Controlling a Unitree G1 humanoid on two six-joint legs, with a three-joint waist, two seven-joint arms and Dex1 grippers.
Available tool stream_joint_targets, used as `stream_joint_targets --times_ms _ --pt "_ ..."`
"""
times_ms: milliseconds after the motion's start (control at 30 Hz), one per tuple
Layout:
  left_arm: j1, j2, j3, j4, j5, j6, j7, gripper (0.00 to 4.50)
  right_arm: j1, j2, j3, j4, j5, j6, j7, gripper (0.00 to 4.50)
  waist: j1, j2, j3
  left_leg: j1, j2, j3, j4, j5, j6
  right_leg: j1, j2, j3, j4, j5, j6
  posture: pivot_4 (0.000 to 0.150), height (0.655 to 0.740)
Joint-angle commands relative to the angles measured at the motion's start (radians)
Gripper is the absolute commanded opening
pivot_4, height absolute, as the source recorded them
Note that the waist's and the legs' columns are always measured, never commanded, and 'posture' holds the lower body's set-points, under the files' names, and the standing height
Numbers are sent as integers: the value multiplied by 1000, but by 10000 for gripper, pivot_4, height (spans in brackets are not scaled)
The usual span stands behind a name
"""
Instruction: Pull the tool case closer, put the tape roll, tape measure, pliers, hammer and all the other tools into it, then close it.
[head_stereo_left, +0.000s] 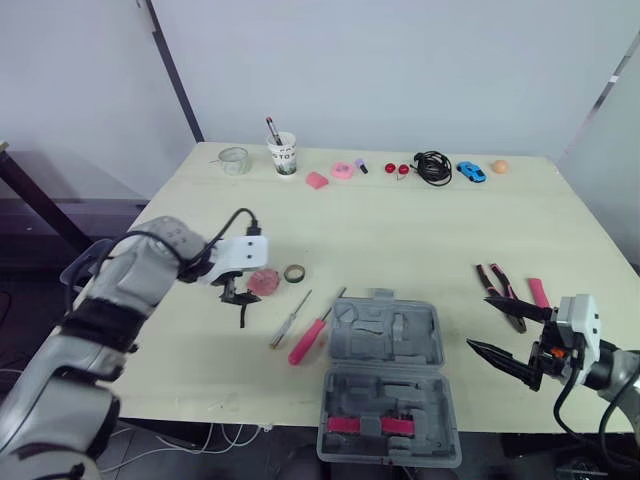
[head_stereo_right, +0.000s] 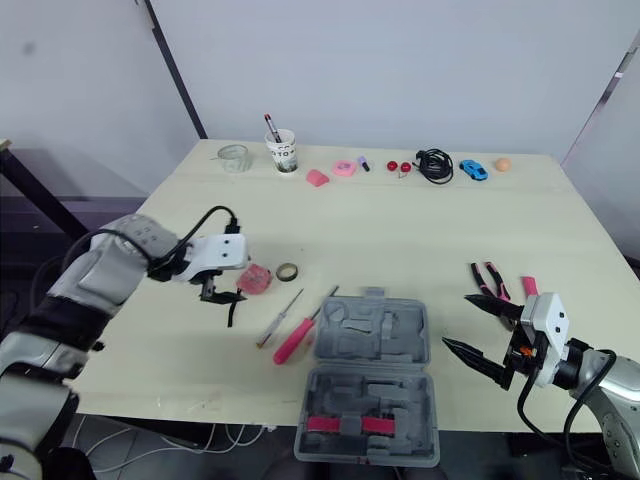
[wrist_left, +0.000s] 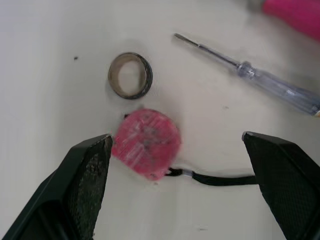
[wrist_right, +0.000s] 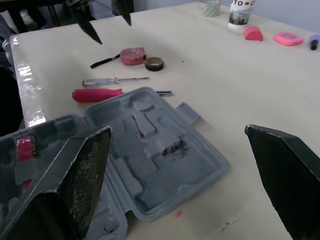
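Right at the near edge of the table (head_stereo_left: 420, 230), the grey tool case (head_stereo_left: 390, 385) lies wide open, its two halves one behind the other and its hinge running left to right. The near half seems to reach past the table edge and holds two pink pieces side by side. The far half shows bare moulded recesses.

To its left, a pink-handled screwdriver (head_stereo_left: 312, 335) and a clear-handled screwdriver (head_stereo_left: 290, 319) lie on parallel diagonals, handles toward the near left, tips toward the far right. Beyond them sit the pink tape measure (head_stereo_left: 265, 281), its black strap trailing toward the near side, and just beside it the small tape roll (head_stereo_left: 294, 273), lying flat.

The left gripper (wrist_left: 177, 139) hangs above the tape measure, fingers spread wide and holding nothing. The right gripper (head_stereo_left: 478, 322) is just right of the case, equally wide apart and empty. The pliers (head_stereo_left: 503, 295) lie beyond it, handles pointing away.

At the far edge, a paper cup (head_stereo_left: 285, 155) holds a pen.
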Motion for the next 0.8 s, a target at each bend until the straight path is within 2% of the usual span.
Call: stream_joint_targets --times_ms 33,233,467,633,800 --pt "-117 -46 -78 110 102 -70 -57 44104 -5 1 -12 10 1 -43 25 45000 0 0 0 0 0 0 0 0 0 0 0 0 0 0 0 1500 7400" --pt "-269 -187 -193 340 251 -139 -50 44104 -17 0 -14 56 -7 -75 50 45000 -1 -1 1 -1 0 -1 1 0 0 0 1 1 0 0 0 1500 7400" --pt "-341 -324 -257 578 363 -198 31 44104 -24 4 -8 74 -12 -94 57 45000 -3 -1 1 -1 0 -1 1 0 0 0 2 2 0 0 0 1500 7400" --pt "-386 -387 -268 699 420 -247 160 44104 -27 3 -9 79 -17 -101 61 45000 0 -2 2 -2 0 -2 1 0 0 0 1 1 0 0 1 1500 7400" --pt "-391 -430 -279 774 445 -282 154 44104 -21 0 -12 80 -27 -113 59 45000 -1 -2 2 -2 0 -2 1 0 0 0 2 1 0 0 1 1500 7400"
